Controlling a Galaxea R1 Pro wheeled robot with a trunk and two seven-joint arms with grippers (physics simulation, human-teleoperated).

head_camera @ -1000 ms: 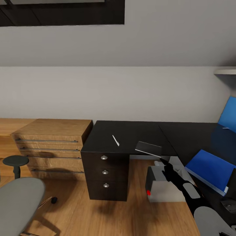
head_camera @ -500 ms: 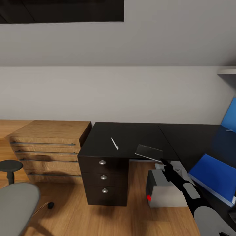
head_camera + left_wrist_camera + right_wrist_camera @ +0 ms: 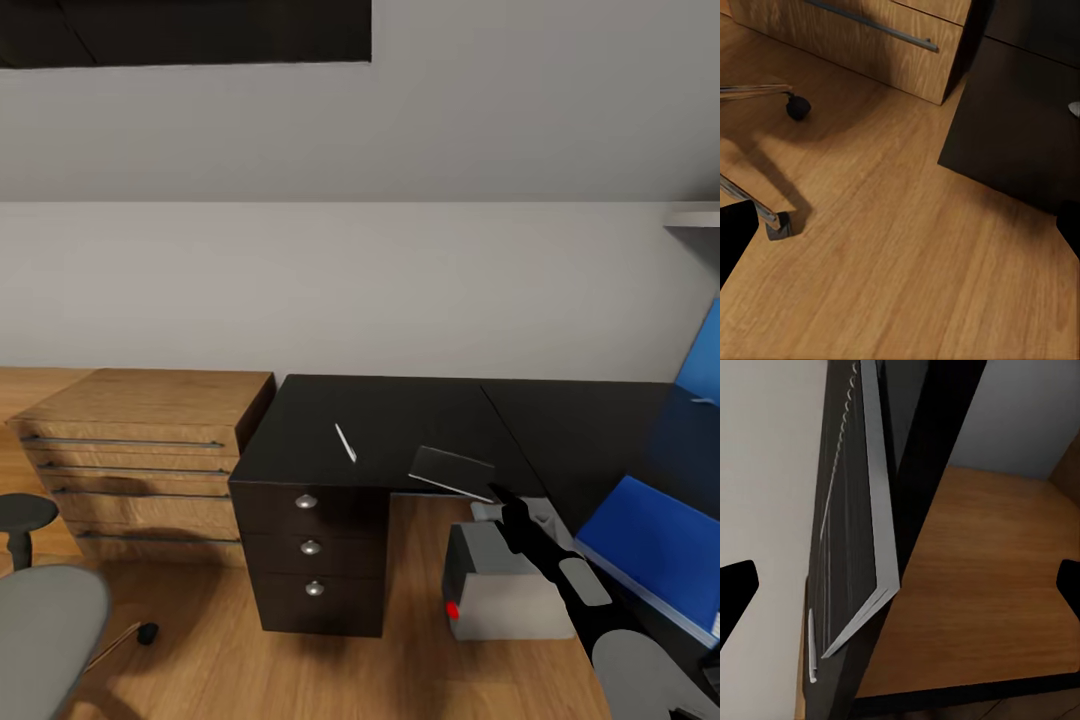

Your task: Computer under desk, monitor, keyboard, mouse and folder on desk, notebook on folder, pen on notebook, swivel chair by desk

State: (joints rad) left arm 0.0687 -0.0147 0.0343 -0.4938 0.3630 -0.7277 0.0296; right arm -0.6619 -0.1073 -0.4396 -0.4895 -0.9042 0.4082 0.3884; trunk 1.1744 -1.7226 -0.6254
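- One thin dark grey notebook with a row of pale binding dots (image 3: 450, 470) is the thing in hand. It lies flat on the black L-shaped desk (image 3: 400, 410), one corner jutting over the desk's inner edge, right at the tip of the right gripper (image 3: 497, 496).
- Both black fingertips (image 3: 736, 592) of that gripper stand wide apart in the right wrist view. The notebook sits edge-on ahead of the gap and nothing is pinched yet.
- Handling, as I judge it: light, thin and fairly stiff across the cover, but the pages may fan or sag if it is gripped at one corner. The smooth cover on a smooth desktop will likely slide rather than lift when nudged.
- Best hold: the overhanging edge, one finger above and one below, gripped well in from the corner and away from the binding dots.
- The thin white stick-like pen (image 3: 345, 442) lies beyond the fingers, farther along the desktop. It is slender, prone to roll and hard to pinch.
- The flat bright blue rectangular folder (image 3: 655, 540) rests on the desk's other wing, behind the fingers and beside the right forearm. It offers a broad, level base for stacking.
- The light grey box-shaped computer (image 3: 500, 595) stands on the wooden floor below the fingers.
- The left gripper (image 3: 903, 232) hangs over bare wood-grain floor with its fingers spread, near the chrome wheeled chair base (image 3: 765, 214).
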